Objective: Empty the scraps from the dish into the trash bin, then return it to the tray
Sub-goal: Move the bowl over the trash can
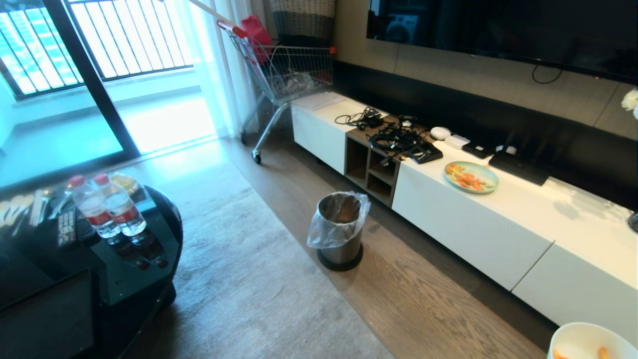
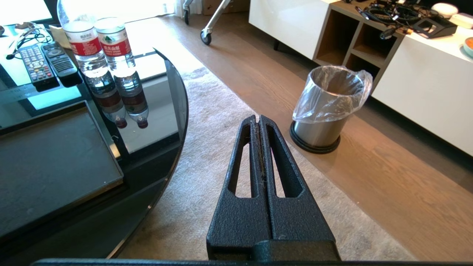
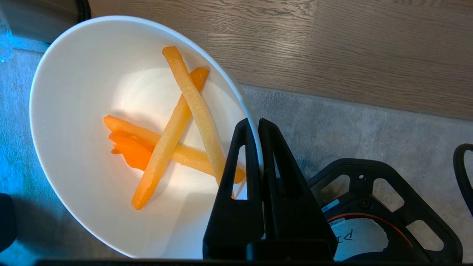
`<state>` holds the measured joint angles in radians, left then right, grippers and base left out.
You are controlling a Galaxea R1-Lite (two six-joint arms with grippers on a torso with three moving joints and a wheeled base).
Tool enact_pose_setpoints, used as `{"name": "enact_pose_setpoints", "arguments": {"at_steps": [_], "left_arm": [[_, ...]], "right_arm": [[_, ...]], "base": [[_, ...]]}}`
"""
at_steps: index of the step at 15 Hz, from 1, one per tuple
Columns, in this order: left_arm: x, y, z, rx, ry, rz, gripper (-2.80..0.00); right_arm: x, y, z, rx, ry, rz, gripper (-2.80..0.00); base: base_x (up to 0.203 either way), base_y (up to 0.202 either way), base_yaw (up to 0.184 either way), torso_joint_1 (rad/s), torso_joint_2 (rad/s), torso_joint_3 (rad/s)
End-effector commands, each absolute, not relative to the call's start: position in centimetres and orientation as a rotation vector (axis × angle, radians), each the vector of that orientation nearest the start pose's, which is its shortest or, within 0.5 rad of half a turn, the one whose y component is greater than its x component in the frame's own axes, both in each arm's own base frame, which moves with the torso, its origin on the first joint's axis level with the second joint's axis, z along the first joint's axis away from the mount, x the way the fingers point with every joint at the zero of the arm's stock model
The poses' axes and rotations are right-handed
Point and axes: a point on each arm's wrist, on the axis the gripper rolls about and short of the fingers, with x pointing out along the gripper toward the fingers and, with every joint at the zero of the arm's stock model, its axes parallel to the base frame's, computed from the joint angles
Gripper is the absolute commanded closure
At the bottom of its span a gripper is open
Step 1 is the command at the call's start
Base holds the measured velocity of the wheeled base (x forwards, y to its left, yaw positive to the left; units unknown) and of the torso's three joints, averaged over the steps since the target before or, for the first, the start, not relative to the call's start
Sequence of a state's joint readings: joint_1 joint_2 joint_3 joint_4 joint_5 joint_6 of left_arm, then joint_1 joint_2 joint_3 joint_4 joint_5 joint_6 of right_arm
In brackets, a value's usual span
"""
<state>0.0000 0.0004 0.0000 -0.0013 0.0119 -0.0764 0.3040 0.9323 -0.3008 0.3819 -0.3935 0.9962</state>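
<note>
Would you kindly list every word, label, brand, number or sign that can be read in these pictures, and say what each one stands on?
No text here can be read with confidence.
Red labels on the two water bottles: white characters and a logo, too small to read.
Buttons of the two remote controls: markings too small to read.
White sticker on the robot's base: a few dark characters, partly hidden, not legible.
Trash bin, dish and tray: no writing visible.

Before me the wooden floor (image 1: 423, 309) carries the trash bin (image 1: 341, 227), standing upright beside the grey rug (image 1: 239, 279). On the glass counter (image 2: 159, 122) to my left stand two water bottles (image 1: 107, 204), two remotes (image 2: 46, 64) and the black tray (image 2: 48, 166).
</note>
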Motion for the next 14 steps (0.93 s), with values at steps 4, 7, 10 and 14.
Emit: {"name": "enact_pose_setpoints", "arguments": {"at_steps": [4,7,10,14], "left_arm": [[-2.28,0.03,7.56,-0.077,-0.002,0.012,0.0],[-2.28,0.03,7.56,-0.077,-0.002,0.012,0.0],[-2.28,0.03,7.56,-0.077,-0.002,0.012,0.0],[-2.28,0.03,7.56,-0.077,-0.002,0.012,0.0]], "right_arm": [[5.81,0.94,11.02,0.57,0.814,-0.538,0.0],[5.82,0.95,11.04,0.57,0.814,-0.536,0.0],[5.78,0.94,11.02,0.568,0.815,-0.537,0.0],[5.79,0.93,11.05,0.569,0.814,-0.537,0.0]], "base": [[0.0,0.0,0.0,0.0,0.0,0.0],[0.126,0.0,0.001,0.002,0.0,0.007],[0.185,0.0,0.003,0.004,0.0,0.002],[0.187,0.0,0.002,0.002,0.0,0.004]]}}
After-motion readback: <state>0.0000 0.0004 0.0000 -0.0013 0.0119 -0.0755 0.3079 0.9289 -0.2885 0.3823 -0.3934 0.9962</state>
